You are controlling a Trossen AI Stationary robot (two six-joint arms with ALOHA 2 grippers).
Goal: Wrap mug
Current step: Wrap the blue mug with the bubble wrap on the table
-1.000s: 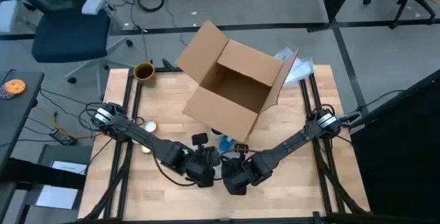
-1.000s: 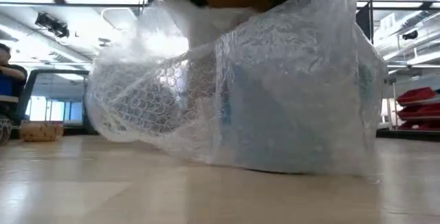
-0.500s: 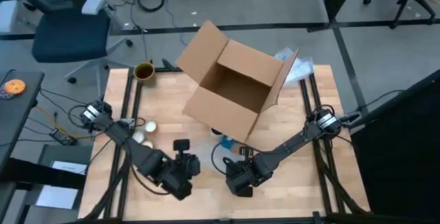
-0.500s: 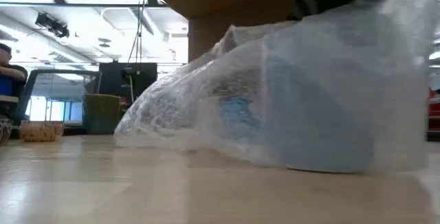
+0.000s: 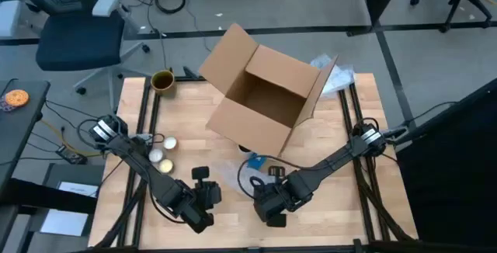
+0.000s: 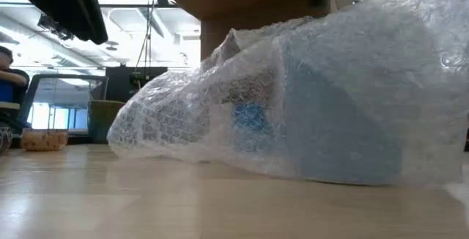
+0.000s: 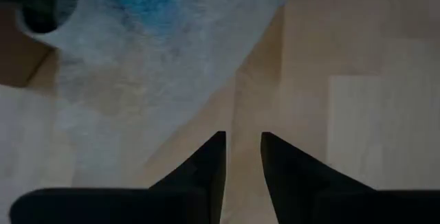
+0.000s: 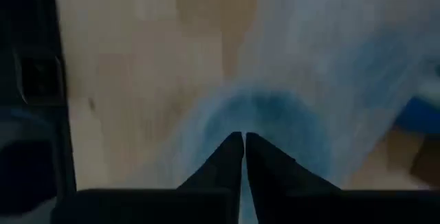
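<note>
Wooden tabletop [image 5: 342, 222] is giving us open room along its near edge, with the cardboard box [image 5: 268, 102] crowding the far side. We are seeing the bubble wrap [image 6: 293, 114] lying over the mug [image 6: 253, 118] just in front of that box. The right gripper [image 5: 268, 205] is sitting nearest, fingers pinched onto the wrap, while the left gripper [image 5: 203, 199] is hovering just beside the bundle, empty and only slightly parted.

We see both arms stretched low toward the front middle of the table.
Left gripper [image 7: 242, 157]: 2 fingers slightly parted, holding nothing. Right gripper [image 8: 244, 157]: fingertips nearly touching, pinched together, wrist angled down.
</note>
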